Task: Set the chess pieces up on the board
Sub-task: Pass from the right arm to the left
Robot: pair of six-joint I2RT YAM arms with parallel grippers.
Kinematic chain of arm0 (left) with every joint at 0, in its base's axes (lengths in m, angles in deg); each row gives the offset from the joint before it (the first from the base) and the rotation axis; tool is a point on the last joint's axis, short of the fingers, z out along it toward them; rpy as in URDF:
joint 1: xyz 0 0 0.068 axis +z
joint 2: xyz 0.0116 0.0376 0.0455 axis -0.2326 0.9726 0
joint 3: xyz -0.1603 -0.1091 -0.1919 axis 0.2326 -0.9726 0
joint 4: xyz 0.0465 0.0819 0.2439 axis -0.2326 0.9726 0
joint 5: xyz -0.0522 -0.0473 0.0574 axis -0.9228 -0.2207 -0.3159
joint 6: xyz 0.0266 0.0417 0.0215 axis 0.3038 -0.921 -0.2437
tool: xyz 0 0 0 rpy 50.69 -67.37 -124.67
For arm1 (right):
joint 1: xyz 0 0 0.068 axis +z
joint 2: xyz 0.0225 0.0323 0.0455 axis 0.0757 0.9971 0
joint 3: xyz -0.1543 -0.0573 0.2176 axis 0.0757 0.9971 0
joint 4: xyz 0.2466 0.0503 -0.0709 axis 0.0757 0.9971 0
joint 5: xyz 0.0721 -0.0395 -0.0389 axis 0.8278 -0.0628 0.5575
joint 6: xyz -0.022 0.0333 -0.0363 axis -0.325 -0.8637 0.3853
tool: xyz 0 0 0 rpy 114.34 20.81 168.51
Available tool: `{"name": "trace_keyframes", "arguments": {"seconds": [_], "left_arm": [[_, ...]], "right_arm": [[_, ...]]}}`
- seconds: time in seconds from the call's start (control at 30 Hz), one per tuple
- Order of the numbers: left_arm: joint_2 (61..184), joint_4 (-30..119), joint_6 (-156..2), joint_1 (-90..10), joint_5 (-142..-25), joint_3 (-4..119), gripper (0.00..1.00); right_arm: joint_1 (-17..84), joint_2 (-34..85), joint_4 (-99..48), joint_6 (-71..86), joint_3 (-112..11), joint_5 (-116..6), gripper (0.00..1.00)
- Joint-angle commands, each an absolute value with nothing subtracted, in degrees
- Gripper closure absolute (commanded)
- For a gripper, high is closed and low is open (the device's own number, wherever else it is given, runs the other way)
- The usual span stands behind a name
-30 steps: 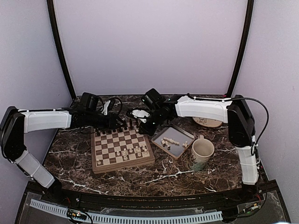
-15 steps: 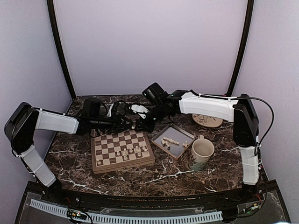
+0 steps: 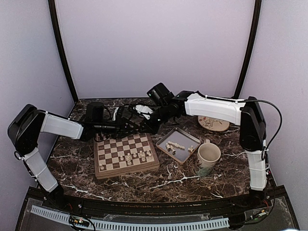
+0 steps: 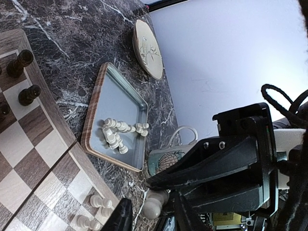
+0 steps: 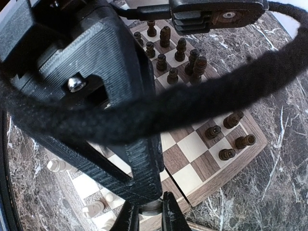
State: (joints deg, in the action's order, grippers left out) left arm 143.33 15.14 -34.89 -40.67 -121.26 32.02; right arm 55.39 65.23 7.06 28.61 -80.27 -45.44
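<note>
Above the far right corner of the board (image 3: 127,172) my two grippers meet. My right gripper (image 5: 148,212) is shut on the base of a cream chess piece (image 5: 150,208). In the left wrist view that piece's (image 4: 152,206) rounded head lies between the fingers of my left gripper (image 4: 152,214), which is open with a gap on one side. More cream chess pieces stand on the board's near rows (image 3: 130,156) and lie in the grey tray (image 3: 174,144). Dark chessmen (image 5: 178,53) fill the far rows.
The grey tray (image 3: 185,138) sits right of the board, with a patterned mug (image 3: 208,159) beside it. A plate (image 3: 214,126) lies at the back right. Black cable from the left arm crosses the right wrist view.
My left arm has reached right along the board's far edge to the right gripper. Its jaws have narrowed around the piece that the right gripper holds. The right gripper shifted slightly left.
</note>
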Motion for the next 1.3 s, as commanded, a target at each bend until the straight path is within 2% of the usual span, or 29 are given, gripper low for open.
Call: {"name": "trace_keyframes", "arguments": {"seconds": [0.0, 0.5, 0.9, 1.03, 1.13, 1.27], "left_arm": [[143.24, 10.91, -33.36, -40.54, -123.76, 30.88, 0.71], [145.35, 3.89, -29.03, -40.61, -125.99, 30.34, 0.8], [145.33, 3.0, -29.57, -40.62, -126.53, 30.18, 0.94], [143.06, 11.08, -35.51, -40.56, -125.43, 31.45, 0.94], [139.22, 23.87, -44.6, -40.53, -121.57, 33.77, 0.94], [133.17, 43.13, -58.66, -40.58, -110.38, 37.83, 0.94]], "right_arm": [[54.96, 66.75, 6.57, 27.53, -82.53, -45.18, 0.94], [54.96, 66.74, 6.59, 27.16, -82.18, -43.97, 0.93], [54.75, 66.36, 6.89, 27.18, -82.13, -43.76, 0.89], [53.59, 64.78, 7.88, 27.05, -81.77, -42.43, 0.77], [51.64, 61.86, 8.04, 27.5, -79.28, -39.7, 0.68], [47.64, 57.59, 7.79, 27.32, -74.97, -35.22, 0.64]]}}
